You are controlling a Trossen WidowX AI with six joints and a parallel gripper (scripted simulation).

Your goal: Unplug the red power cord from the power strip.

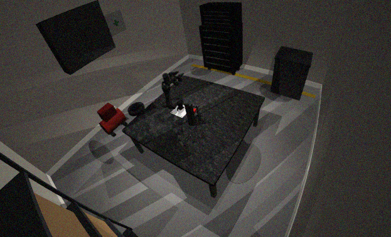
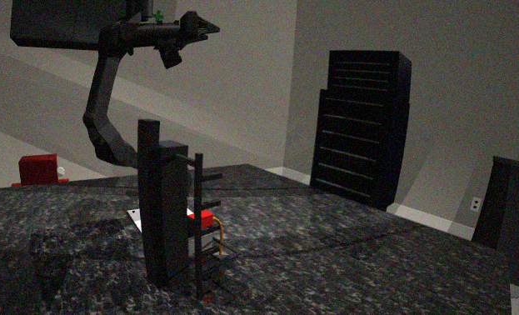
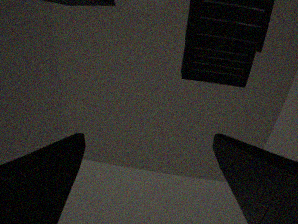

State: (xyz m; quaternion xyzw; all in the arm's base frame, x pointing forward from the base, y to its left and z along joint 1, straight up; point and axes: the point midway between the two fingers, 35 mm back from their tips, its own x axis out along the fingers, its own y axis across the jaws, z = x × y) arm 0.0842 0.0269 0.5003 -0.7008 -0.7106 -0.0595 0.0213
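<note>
We see the gripper spread wide and gripping nothing, raised high at 11 o'clock above the power strip. The red plug sits in the upright strip's side at 3 o'clock, its cord drooping to the table.

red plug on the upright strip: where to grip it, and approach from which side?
Grip the red plug on its boxy body, not the orange cord drooping from its outer end. It sticks out sideways from the standing power strip, so approach from that open side and pull straight out. The gripper is open, high above.
</note>
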